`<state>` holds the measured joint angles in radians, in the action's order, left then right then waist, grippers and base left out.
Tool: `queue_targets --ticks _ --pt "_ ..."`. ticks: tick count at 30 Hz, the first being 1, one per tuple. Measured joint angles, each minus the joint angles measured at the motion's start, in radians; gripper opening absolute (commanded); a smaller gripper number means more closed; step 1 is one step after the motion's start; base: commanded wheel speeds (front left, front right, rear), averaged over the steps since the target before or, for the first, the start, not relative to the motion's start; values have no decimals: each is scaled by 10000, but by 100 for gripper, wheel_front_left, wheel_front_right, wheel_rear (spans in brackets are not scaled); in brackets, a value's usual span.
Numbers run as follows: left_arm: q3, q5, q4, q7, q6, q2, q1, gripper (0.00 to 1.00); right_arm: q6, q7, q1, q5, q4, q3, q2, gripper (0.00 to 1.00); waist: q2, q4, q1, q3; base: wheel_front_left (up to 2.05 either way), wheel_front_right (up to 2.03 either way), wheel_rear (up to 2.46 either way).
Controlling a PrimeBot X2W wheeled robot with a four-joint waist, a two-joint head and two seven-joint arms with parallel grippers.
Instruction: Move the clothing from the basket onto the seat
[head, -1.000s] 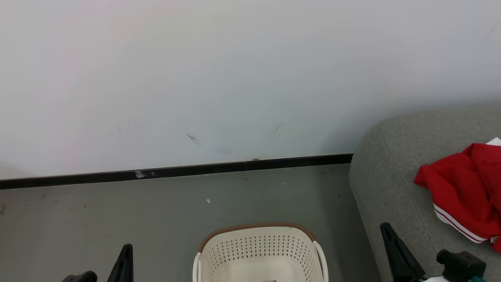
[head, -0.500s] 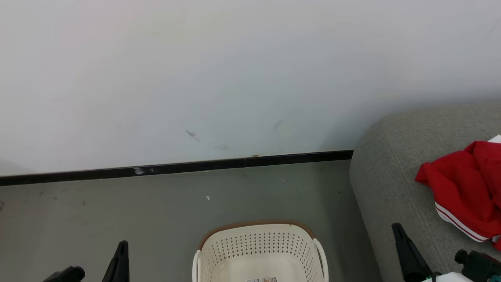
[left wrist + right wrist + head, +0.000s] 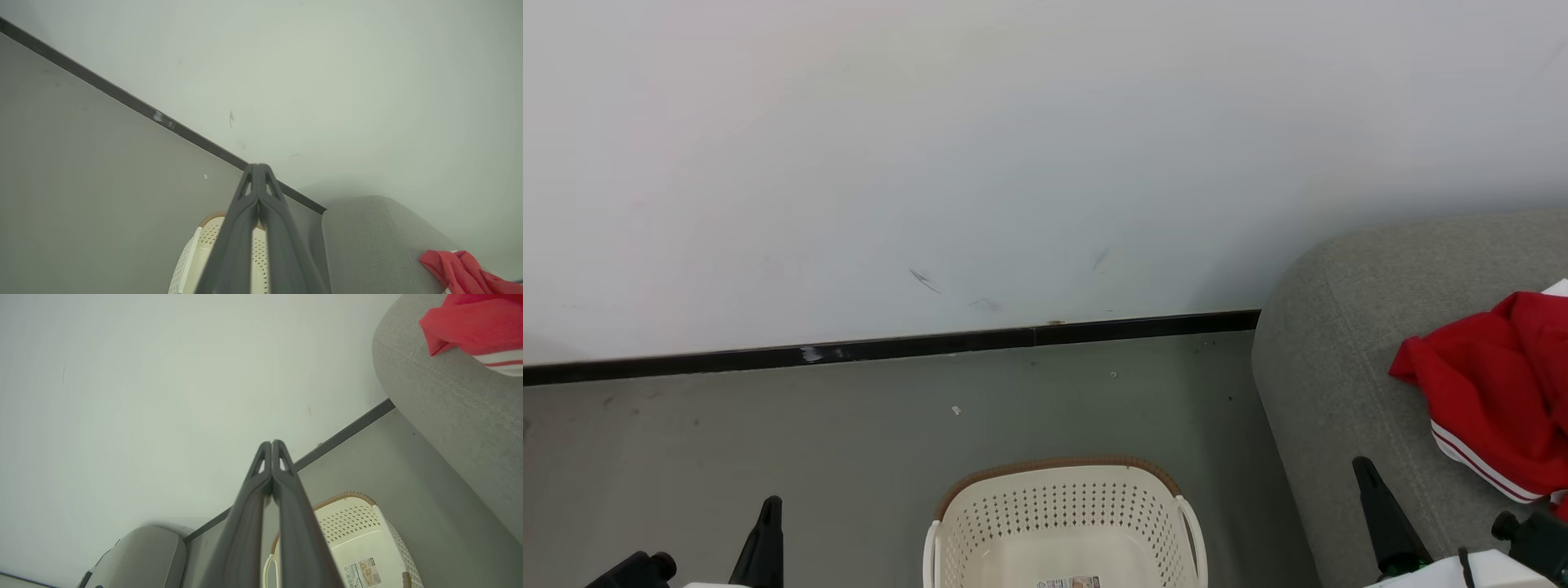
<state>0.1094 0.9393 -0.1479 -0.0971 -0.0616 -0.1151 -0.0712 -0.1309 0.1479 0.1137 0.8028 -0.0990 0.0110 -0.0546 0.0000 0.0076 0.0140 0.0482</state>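
The cream basket (image 3: 1054, 510) with a brown rim stands on the floor at the bottom centre, a sticker (image 3: 361, 571) on its bare bottom. Red clothing (image 3: 1494, 392) with white stripe trim lies on the grey seat (image 3: 1331, 367) at the right. My left gripper (image 3: 768, 523) is shut, low at the left of the basket and apart from it. My right gripper (image 3: 1372, 490) is shut in front of the seat's front corner, left of the clothing. The left wrist view has the left gripper (image 3: 258, 168) shut over the basket (image 3: 212, 237). The right wrist view has the right gripper (image 3: 272, 446) shut beside the basket (image 3: 347, 522).
A pale wall with a black baseboard (image 3: 890, 349) runs behind the grey floor (image 3: 768, 433). The seat (image 3: 449, 400) stands close to the basket's right side. Another grey rounded cushion (image 3: 143, 555) sits by the wall in the right wrist view.
Both grippers have edged up slightly in the head view, the right one also shifting right. The picture has shifted up slightly. Both stay shut.
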Motion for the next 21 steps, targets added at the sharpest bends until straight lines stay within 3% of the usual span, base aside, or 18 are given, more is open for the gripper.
queue_targets --ticks 21 --pt "-617 2556 -334 698 583 222 467 0 2 -602 -585 3388 -675 -50 -226 0 0 -28 -118 -230 0 0 0"
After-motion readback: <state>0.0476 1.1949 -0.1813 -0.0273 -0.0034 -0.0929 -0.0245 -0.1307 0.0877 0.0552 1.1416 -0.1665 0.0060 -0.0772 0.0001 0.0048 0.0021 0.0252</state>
